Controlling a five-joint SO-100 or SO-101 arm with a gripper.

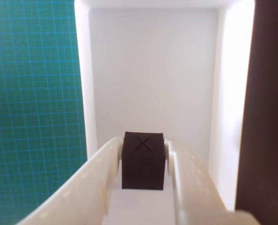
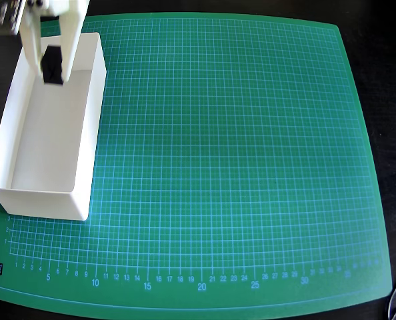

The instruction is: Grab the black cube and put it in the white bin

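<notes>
The black cube with a faint X on its top face is clamped between my two white fingers, and my gripper is shut on it. In the wrist view the cube hangs over the pale floor of the white bin. From overhead, the gripper and the cube sit over the far end of the long white bin, which lies along the left side of the mat. I cannot tell whether the cube touches the bin floor.
A green grid cutting mat covers the table. A dark table surface borders the bin on the right in the wrist view. The circuit board of my gripper's camera sits at the top left corner overhead.
</notes>
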